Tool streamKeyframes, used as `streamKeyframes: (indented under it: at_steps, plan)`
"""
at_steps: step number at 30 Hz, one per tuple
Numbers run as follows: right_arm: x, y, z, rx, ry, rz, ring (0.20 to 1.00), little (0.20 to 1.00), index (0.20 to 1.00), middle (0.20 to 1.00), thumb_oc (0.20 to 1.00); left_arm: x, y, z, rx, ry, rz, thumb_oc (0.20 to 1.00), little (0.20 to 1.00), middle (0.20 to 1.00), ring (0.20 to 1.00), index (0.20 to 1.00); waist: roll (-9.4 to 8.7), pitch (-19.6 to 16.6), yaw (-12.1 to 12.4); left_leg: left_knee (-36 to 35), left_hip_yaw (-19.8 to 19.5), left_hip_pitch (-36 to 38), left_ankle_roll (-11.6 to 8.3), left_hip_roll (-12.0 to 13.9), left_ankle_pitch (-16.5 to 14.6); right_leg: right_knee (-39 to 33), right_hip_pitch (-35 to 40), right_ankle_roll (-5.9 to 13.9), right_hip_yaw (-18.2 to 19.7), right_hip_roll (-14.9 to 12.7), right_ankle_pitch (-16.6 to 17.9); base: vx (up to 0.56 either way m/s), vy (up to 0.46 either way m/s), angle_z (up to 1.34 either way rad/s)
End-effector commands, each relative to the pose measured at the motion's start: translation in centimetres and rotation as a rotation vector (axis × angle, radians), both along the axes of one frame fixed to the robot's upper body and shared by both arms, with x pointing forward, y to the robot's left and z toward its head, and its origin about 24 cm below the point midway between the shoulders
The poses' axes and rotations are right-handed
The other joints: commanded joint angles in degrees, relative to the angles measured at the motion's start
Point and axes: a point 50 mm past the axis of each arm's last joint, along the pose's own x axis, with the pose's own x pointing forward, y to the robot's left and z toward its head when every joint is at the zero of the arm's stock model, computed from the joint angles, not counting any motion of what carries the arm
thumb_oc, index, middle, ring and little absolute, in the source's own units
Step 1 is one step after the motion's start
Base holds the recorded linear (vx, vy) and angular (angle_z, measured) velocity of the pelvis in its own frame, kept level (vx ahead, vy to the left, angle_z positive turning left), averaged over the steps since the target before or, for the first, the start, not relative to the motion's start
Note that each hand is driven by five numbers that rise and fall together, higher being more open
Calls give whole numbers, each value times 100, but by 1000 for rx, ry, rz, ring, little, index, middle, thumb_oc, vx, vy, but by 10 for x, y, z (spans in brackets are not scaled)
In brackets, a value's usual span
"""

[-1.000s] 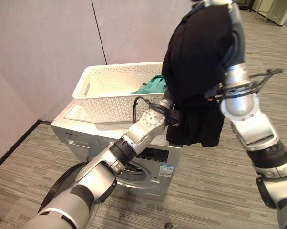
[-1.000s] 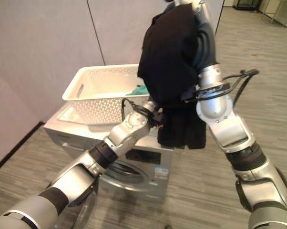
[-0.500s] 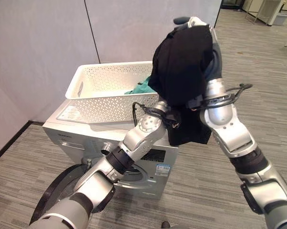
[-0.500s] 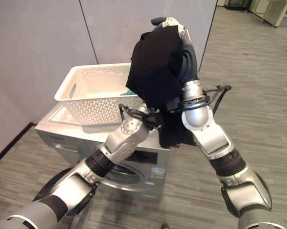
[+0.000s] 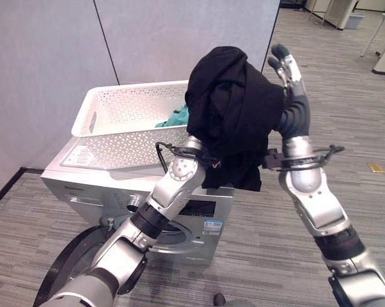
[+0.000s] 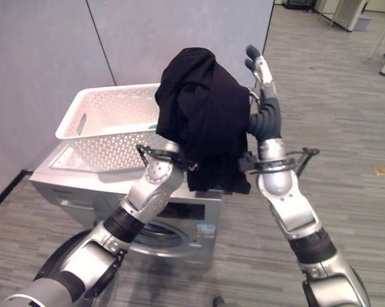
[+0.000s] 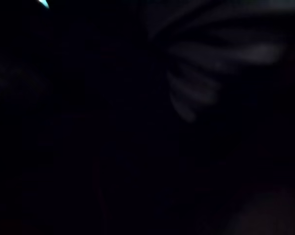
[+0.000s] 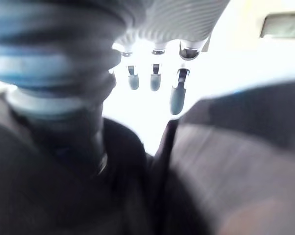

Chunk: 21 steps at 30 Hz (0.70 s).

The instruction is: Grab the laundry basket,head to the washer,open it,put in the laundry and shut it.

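Observation:
A black garment (image 5: pixel 231 118) hangs bunched in the air above the washer's right corner. My left arm reaches up under it, and the cloth hides that hand. My right hand (image 5: pixel 284 67) stands raised just right of the garment, open with straight fingers (image 8: pixel 155 81), the black cloth (image 8: pixel 235 161) lying against its wrist. The white laundry basket (image 5: pixel 116 121) sits on top of the washer (image 5: pixel 84 185) with a teal cloth (image 5: pixel 173 118) inside. The washer's round door (image 5: pixel 61 278) hangs open at the lower left.
A grey partition wall (image 5: pixel 141 38) stands right behind the washer and basket. Striped grey floor (image 5: pixel 371 211) stretches to the right. Pale furniture (image 5: pixel 384 45) stands far off at the upper right.
The black garment has slipped off my right hand, whose straight fingers now stand free beside it. The bundle sits lower, over my left arm. The camera has shifted.

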Motion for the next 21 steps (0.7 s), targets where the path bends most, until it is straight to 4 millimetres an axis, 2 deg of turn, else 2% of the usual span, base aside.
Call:
streamKeyframes:
  at_steps: [1, 2, 3, 5, 7, 8, 9, 11, 13, 14, 15, 16, 17, 18, 21]
  plan:
    - [-9, -9, 21, -28, -128, 14, 1000, 1000, 1000, 1000, 1000, 2, 5, 28, -22, -155, 34, 200, 200, 200, 200, 200, 239, -353, -137, -108, 389, -438, -259, 524, 994, 742, 200, 77, 309, -42, -1216, -29, -36, -16]
    - [-12, -18, 17, -42, -122, -22, 1000, 1000, 1000, 1000, 1000, 4, 14, 28, -13, -166, 59, 200, 200, 200, 200, 200, 294, -341, -212, -107, 455, -424, -255, 524, 992, 754, 164, 85, 357, -54, -1211, -13, -38, -25]
    - [-19, -36, 5, -86, -89, -100, 1000, 1000, 1000, 1000, 1000, 7, 34, 30, 8, -203, 117, 200, 200, 200, 200, 200, 423, -289, -381, -108, 560, -380, -259, 510, 1026, 764, 124, 94, 457, -73, -1199, -13, -38, -29]
    - [-23, -42, -1, -102, -69, -129, 1000, 1000, 1000, 1000, 1000, 5, 41, 30, 21, -224, 137, 200, 200, 200, 200, 200, 458, -287, -411, -115, 595, -367, -261, 511, 1029, 766, 115, 97, 483, -78, -1198, 7, -19, -21]
    - [-30, -61, -18, -138, -6, -225, 1000, 1000, 1000, 1000, 1000, -4, 58, 38, 43, -311, 183, 200, 200, 200, 200, 200, 542, -252, -481, -117, 650, -347, -258, 506, 1044, 776, 92, 109, 535, -98, -1202, 24, -25, -19]
    - [-35, -79, -38, -178, 78, -324, 1000, 1000, 1000, 1000, 1000, -17, 70, 42, 62, -384, 204, 200, 200, 200, 200, 200, 581, -227, -501, -113, 678, -339, -262, 511, 1077, 777, 85, 104, 545, -99, -1202, 30, -40, -13]
    - [-39, -87, -48, -189, 124, -376, 1000, 1000, 1000, 1000, 1000, -24, 76, 44, 69, -423, 220, 200, 200, 200, 200, 200, 599, -223, -490, -113, 674, -346, -267, 519, 1097, 767, 92, 99, 536, -95, -1200, 27, -45, -12]
    - [-48, -110, -81, -253, 266, -516, 1000, 1000, 1000, 1000, 1000, -42, 84, 49, 70, -508, 220, 200, 200, 200, 200, 200, 602, -186, -421, -110, 645, -365, -270, 519, 1126, 748, 124, 93, 486, -104, -1212, 5, -39, -4]
    - [-64, -129, -129, -300, 467, -644, 1000, 1000, 1000, 1000, 1000, -64, 95, 55, 33, -598, 245, 200, 200, 200, 200, 200, 559, -178, -314, -108, 566, -393, -275, 525, 1151, 714, 187, 82, 381, -100, -1243, -20, -53, 7]
    - [-70, -134, -145, -313, 535, -675, 1000, 1000, 1000, 1000, 1000, -69, 98, 56, 21, -616, 264, 200, 200, 200, 200, 200, 551, -180, -277, -109, 542, -413, -277, 532, 1157, 697, 202, 76, 349, -92, -1238, -17, -64, 10]
    - [-83, -143, -180, -349, 692, -725, 1000, 1000, 1000, 1000, 1000, -74, 106, 57, -8, -638, 290, 200, 200, 200, 200, 200, 513, -177, -193, -105, 489, -426, -277, 536, 1161, 676, 264, 65, 283, -83, -1258, 5, -61, 10]
    - [-94, -147, -201, -379, 795, -758, 1000, 1000, 1000, 1000, 1000, -79, 113, 59, -38, -652, 314, 200, 200, 200, 200, 200, 479, -167, -123, -93, 442, -426, -286, 528, 1150, 671, 312, 64, 221, -82, -1292, -1, -49, 15]
    - [-93, -147, -201, -379, 794, -757, 1000, 1000, 1000, 1000, 1000, -79, 113, 59, -37, -652, 316, 200, 200, 200, 200, 200, 483, -170, -133, -102, 439, -439, -283, 537, 1175, 662, 300, 58, 219, -71, -1268, -1, -76, 34]
    - [-117, -149, -250, -385, 1029, -782, 1000, 1000, 1000, 1000, 1000, -86, 127, 65, -74, -696, 370, 200, 200, 200, 200, 200, 411, -177, 39, -90, 327, -492, -304, 537, 1208, 608, 404, 46, 90, -46, -1302, -22, -70, 42]
    - [-144, -144, -300, -385, 1296, -776, 1000, 1000, 1000, 1000, 1000, -97, 143, 68, -63, -741, 419, 200, 200, 200, 200, 200, 355, -182, 242, -103, 192, -577, -319, 553, 1268, 511, 463, 33, -28, 0, -1274, 3, -65, 38]
